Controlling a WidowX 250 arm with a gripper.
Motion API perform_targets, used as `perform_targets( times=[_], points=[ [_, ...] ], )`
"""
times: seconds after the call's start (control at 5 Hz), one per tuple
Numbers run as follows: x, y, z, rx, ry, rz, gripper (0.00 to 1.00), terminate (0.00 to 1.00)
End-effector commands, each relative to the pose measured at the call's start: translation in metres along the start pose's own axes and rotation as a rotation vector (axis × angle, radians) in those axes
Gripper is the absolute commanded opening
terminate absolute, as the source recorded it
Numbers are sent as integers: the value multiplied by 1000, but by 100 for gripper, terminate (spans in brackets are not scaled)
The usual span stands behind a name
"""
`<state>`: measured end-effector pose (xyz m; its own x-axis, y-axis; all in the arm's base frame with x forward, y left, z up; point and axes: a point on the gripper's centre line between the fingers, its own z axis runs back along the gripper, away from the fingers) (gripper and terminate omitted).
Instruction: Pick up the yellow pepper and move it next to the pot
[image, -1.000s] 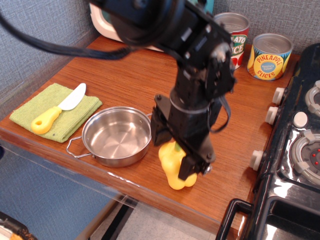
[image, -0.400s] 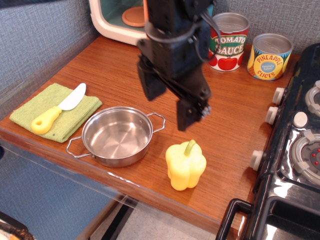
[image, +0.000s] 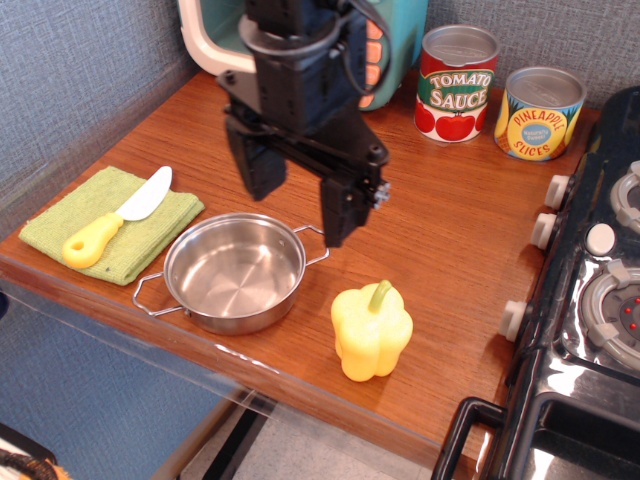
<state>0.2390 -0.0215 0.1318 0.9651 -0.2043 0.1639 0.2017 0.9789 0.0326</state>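
The yellow pepper (image: 371, 331) stands upright on the wooden counter near its front edge, just right of the pot, a small gap between them. The pot (image: 234, 272) is a shallow steel one with two wire loop handles, empty. My gripper (image: 300, 193) is open and empty, raised above the counter over the pot's far rim, up and left of the pepper. Its two black fingers (image: 341, 207) point down and stand wide apart.
A green cloth (image: 110, 222) with a yellow-handled toy knife (image: 113, 220) lies left of the pot. A tomato sauce can (image: 456, 85) and a pineapple can (image: 538, 112) stand at the back. A toy stove (image: 590, 300) lines the right edge. A toy oven (image: 215, 40) stands behind the arm.
The gripper let go of the pepper, which now stands on the counter beside the pot. The arm has risen and moved back and to the left, away from the pepper.
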Motion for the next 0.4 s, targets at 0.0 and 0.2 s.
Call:
perform_targets(
  times=[0.0, 0.2],
  points=[
    [-13, 15, 5, -34, 4, 37, 100, 0],
    [-13, 15, 5, -34, 4, 37, 100, 100]
  ],
)
